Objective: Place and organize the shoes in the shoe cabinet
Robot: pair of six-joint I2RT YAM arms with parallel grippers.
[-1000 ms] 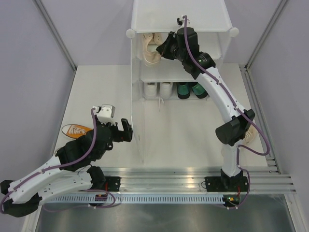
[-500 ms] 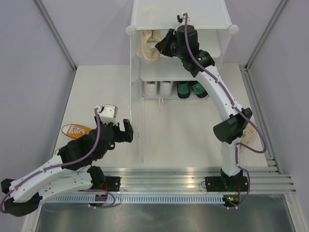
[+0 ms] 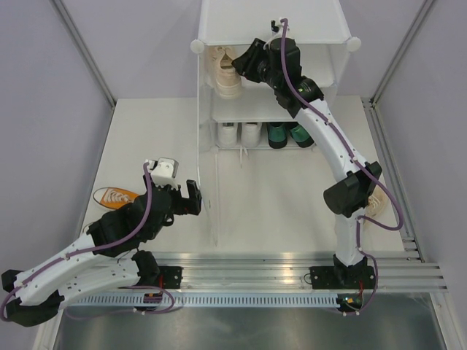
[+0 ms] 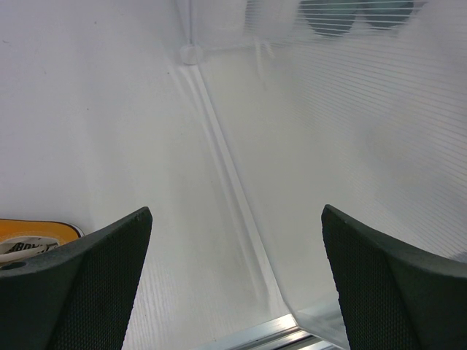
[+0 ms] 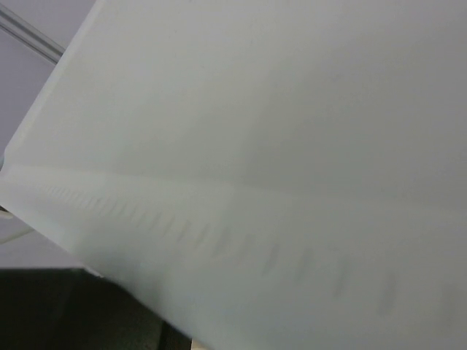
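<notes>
Top external: shoe cabinet [image 3: 273, 22] stands at the middle of the table's [image 3: 160, 131] far edge, open front facing the arms.
Cabinet build: white plastic, smooth flat top, round corner connectors [image 3: 197, 46], stacked tiers.
Panel: a translucent side panel [image 4: 365, 146], finely ribbed in the left wrist view, stands on the table and runs from the cabinet's left front toward the near edge.
Upper tier: one cream lace-up sneaker [image 3: 225, 71] at the left side, pale and rounded.
Right arm: right gripper [image 3: 244, 62] is inside that upper tier, close against the cream shoe. Cannot tell whether its jaws are wide, narrow or gripping. The right wrist view gives only blurred white panel.
Lower tier: white sneakers [image 3: 239, 135] on the left, dark green heels [image 3: 287, 135] on the right, side by side.
Left arm: left gripper [image 3: 191, 198] is spread wide with nothing between; dark fingers [image 4: 87, 292] with a fine mesh texture; just left of the ribbed panel.
Loose shoes: orange canvas sneaker [image 3: 115, 195] near the table's left edge, beside the left arm. A second cream sneaker [image 3: 377, 206] lies near the right edge, partly behind the right arm's elbow.
Open room: bare table between the panel and the right arm, in front of the cabinet.
</notes>
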